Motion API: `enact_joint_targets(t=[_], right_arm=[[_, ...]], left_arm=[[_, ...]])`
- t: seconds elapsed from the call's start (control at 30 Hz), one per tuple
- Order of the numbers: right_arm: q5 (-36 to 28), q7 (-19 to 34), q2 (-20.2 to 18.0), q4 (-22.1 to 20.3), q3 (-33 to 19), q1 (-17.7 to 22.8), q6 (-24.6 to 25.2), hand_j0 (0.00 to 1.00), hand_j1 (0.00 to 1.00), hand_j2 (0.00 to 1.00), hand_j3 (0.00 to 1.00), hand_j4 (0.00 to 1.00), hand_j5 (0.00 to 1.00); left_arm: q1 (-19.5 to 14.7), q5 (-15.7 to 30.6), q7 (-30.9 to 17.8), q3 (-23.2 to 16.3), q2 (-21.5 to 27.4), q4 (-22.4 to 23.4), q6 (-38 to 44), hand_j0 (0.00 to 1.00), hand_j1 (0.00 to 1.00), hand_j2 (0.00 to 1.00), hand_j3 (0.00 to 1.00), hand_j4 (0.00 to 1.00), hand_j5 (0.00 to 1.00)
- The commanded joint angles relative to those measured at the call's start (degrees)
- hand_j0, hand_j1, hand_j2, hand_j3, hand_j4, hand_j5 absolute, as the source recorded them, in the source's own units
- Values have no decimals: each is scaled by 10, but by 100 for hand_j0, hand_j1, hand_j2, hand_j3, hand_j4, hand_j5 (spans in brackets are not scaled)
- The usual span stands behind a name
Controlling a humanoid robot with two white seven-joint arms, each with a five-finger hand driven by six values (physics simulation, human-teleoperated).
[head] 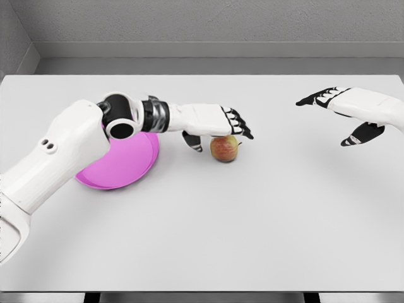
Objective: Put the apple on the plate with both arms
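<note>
White tabletop [202, 240] is filling most of the head view, grey wall sitting behind its far edge.

Going near to far: near half of the table is showing nothing but the left arm coming in from 8 o'clock. Its elbow is covering part of the magenta plate [123, 167], which is lying left of centre at roughly 9 o'clock from the apple. The apple [224, 149] is lying tipped on the table, stem pointing right, about two apple-widths right of the plate's right rim.

Left hand [221, 126] is hanging directly over the apple — fingers extended forward and slightly drooping, thumb hanging down on the plate side. Fingers are not wrapping the fruit; I can't tell if the palm is touching its top. So it's loosely spread, gripping nothing.

Right hand [344, 113] is hovering well apart at 3 o'clock, fingers stretched toward the centre, thumb dangling, holding nothing.

Risks, as I'm judging them:
- Apple is round — a top-down press without the fingers closing around it would be squirting it sideways, probably away from the plate.
- Left forearm is crossing above the plate, so dragging back could be nudging or tipping it.
- Right hand is far off; late arrival means a one-handed, unstable pinch.
</note>
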Motion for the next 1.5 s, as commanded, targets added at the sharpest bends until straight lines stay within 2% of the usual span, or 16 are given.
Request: enact_joint_targets(t=[0.0, 0.17, 0.27, 0.63, 0.73, 0.9, 1.2, 1.3, 1.37, 1.47], right_arm=[[-2, 0, 2, 1, 1, 0, 1, 100, 100, 100, 100, 100, 100], [-2, 0, -1, 0, 2, 2, 1, 100, 100, 100, 100, 100, 100], [-3, 0, -3, 6, 2, 3, 2, 100, 100, 100, 100, 100, 100], [-4, 0, -4, 6, 2, 4, 2, 100, 100, 100, 100, 100, 100], [-4, 0, -3, 6, 2, 6, 2, 100, 100, 100, 100, 100, 100], [-4, 0, -3, 6, 2, 6, 2, 100, 100, 100, 100, 100, 100], [-4, 0, -3, 5, 2, 6, 2, 100, 100, 100, 100, 100, 100], [-4, 0, -3, 2, 2, 6, 2, 100, 100, 100, 100, 100, 100], [-4, 0, -4, 1, 2, 7, 2, 100, 100, 100, 100, 100, 100], [-4, 0, -4, 1, 2, 7, 2, 100, 100, 100, 100, 100, 100]], left_arm=[[-1, 2, 0, -14, -10, 14, 1, 100, 100, 100, 100, 100, 100], [-4, 2, 0, -26, -11, 15, 1, 100, 100, 100, 100, 100, 100], [-12, 2, 0, -38, -21, 35, 1, 100, 100, 100, 100, 100, 100], [-15, 7, 2, -39, -32, 67, 1, 100, 100, 100, 100, 100, 100], [-15, 8, 2, -43, -37, 72, 1, 91, 91, 91, 91, 91, 91], [-16, 7, 1, -47, -37, 74, 1, 63, 63, 63, 63, 63, 63], [-16, 7, 3, -46, -35, 73, 1, 43, 43, 43, 43, 43, 43], [-16, 9, 5, -43, -31, 72, 1, 32, 32, 32, 32, 32, 32], [-16, 9, 5, -41, -31, 70, 1, 28, 28, 28, 28, 28, 28], [-16, 10, 6, -38, -29, 67, 1, 28, 28, 28, 28, 28, 28]])
